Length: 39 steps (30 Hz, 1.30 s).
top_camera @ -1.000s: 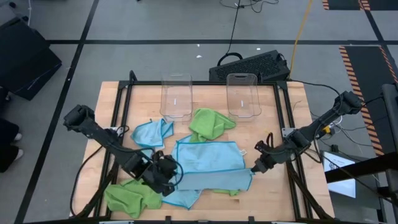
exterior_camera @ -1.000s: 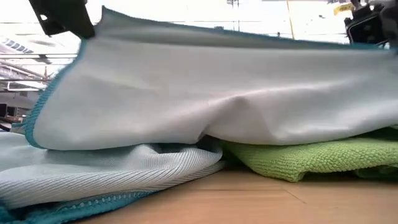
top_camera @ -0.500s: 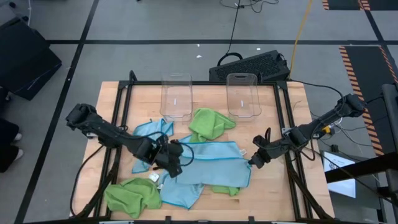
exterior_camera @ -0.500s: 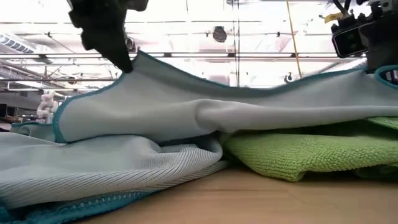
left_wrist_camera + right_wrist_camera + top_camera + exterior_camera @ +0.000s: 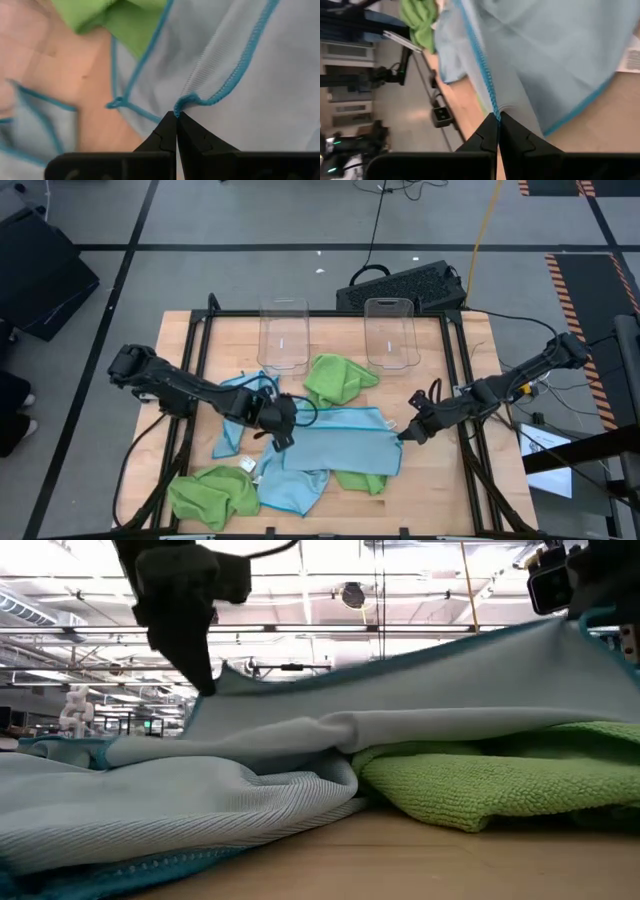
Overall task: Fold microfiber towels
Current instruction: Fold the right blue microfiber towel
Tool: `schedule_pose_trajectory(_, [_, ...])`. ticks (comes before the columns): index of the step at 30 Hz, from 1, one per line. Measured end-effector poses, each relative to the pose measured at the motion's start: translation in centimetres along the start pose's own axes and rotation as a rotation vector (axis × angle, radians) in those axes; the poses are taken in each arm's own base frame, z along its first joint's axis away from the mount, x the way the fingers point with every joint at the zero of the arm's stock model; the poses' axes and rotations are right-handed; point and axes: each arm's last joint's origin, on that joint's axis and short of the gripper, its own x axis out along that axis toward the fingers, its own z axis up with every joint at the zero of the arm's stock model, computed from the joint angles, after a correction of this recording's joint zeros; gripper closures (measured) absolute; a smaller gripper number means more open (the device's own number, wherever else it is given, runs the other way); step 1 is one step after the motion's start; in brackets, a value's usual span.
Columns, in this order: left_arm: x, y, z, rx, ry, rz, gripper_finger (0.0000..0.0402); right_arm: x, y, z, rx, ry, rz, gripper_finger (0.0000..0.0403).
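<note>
Blue towel [image 5: 340, 442] at frame centre mid-fold, corners pinched in shut left tool [image 5: 281, 432] and right tool [image 5: 408, 434]; other towels [image 5: 214, 494] on surface [image 5: 440, 500] unfolded.

left arm: reaches from the table's left edge toward the centre, stretched low
left gripper [image 5: 280, 432]: near the table's centre, fingers pinched together on a hem of the light blue towel [image 5: 340, 446]
right arm: comes in from the right edge, elbow bent
right gripper [image 5: 404, 434]: fingers clamped on the same towel's opposite edge
</note>
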Motion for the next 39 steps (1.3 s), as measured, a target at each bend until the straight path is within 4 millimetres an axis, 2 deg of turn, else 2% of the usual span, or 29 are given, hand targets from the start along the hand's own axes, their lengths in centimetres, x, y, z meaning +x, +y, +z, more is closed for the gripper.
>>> schedule_pose_trajectory(6, [1.0,0.2,-0.5,-0.03,-0.006,-0.027,0.0396,-0.2,0.3,0.0,0.002,0.003,0.036,0.0403])
schedule_pose_trajectory(13, [1.5,0.7,-0.9,-0.035,0.007,-0.011,0.0396,-0.2,-0.1,0.3,0.005,-0.015,-0.003,0.0403])
schedule_pose_trajectory(26, [1.3,0.1,-0.9,-0.112,0.078,-0.136,0.0396,-0.2,-0.2,0.8,-0.012,-0.034,-0.013,0.0403])
schedule_pose_trajectory(34, [-1.3,0.5,-0.7,-0.16,0.013,-0.175,0.0396,-0.2,-0.3,0.8,-0.026,-0.033,-0.015,0.0403])
schedule_pose_trajectory(39, [-1.8,1.1,-1.2,-0.145,0.011,-0.086,0.0396,-0.2,-0.4,1.0,-0.048,-0.048,-0.031,0.0403])
